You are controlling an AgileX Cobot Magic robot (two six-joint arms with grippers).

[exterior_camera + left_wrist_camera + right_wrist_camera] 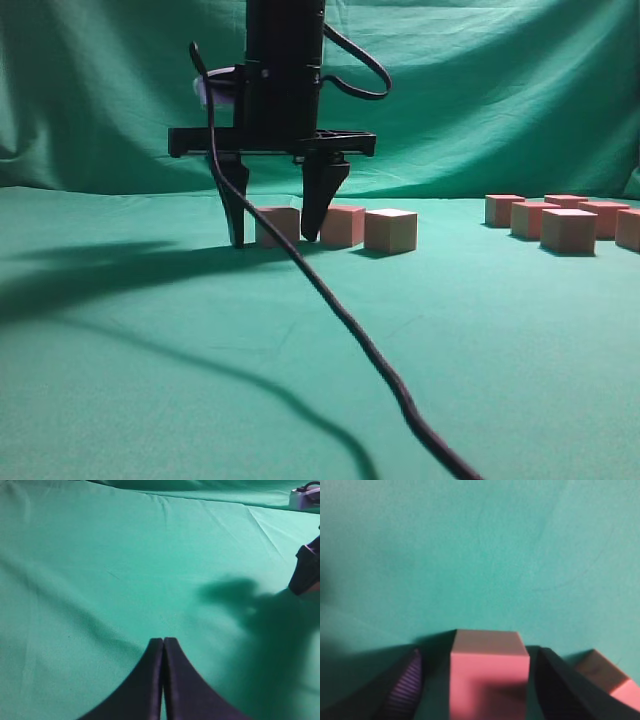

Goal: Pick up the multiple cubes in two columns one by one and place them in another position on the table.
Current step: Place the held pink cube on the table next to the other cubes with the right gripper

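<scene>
One cable [350, 325] trails across the green counter [150, 400] in front. Behind it, the right gripper [280, 225] stands spread open astride a cube [278, 226], gaps showing either side. Two more cubes [390, 231] sit beside it; six others [568, 230] cluster well right. The left gripper [163, 647] is closed, empty.

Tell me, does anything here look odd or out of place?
Mostly tidy: the cubes sit upright on the table. One oddity: a black cable trails loosely across the cloth, close to the placed cubes, where it could snag.
</scene>
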